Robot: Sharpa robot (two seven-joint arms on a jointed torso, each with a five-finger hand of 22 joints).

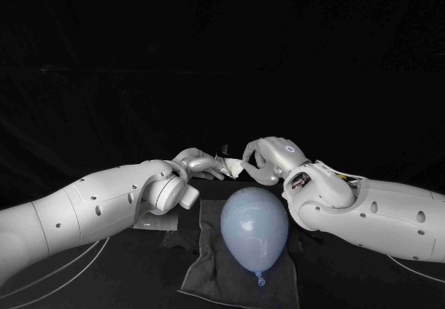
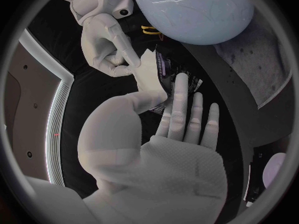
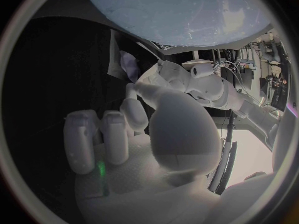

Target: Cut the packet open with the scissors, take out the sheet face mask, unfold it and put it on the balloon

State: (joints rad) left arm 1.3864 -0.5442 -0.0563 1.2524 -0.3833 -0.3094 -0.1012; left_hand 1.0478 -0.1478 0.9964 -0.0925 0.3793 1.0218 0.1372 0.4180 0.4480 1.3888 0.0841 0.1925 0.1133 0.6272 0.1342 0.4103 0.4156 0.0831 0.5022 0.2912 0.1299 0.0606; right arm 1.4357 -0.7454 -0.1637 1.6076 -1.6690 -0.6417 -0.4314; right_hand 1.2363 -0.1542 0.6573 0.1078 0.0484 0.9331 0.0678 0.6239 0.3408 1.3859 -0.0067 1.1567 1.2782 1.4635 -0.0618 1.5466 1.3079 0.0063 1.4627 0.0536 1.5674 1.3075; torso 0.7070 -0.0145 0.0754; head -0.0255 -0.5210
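Left robot hand (image 1: 199, 165) clamps the packet (image 2: 164, 67) between thumb and fingers, white mask (image 2: 148, 79) jutting past its fingertips. Right robot hand (image 1: 268, 159) pinches the mask's far edge. Likely the take-out step; next needs a steady pull apart. Balloon (image 1: 252, 228) lies near, between both wrists.

**No words legible anywhere**

Pale print is showing on the dark packet (image 2: 187, 80) just beside the balloon (image 2: 193, 7), too blurred for reading; a small ring mark (image 1: 289, 149) is sitting on the right hand (image 1: 269, 159), carrying no letters.
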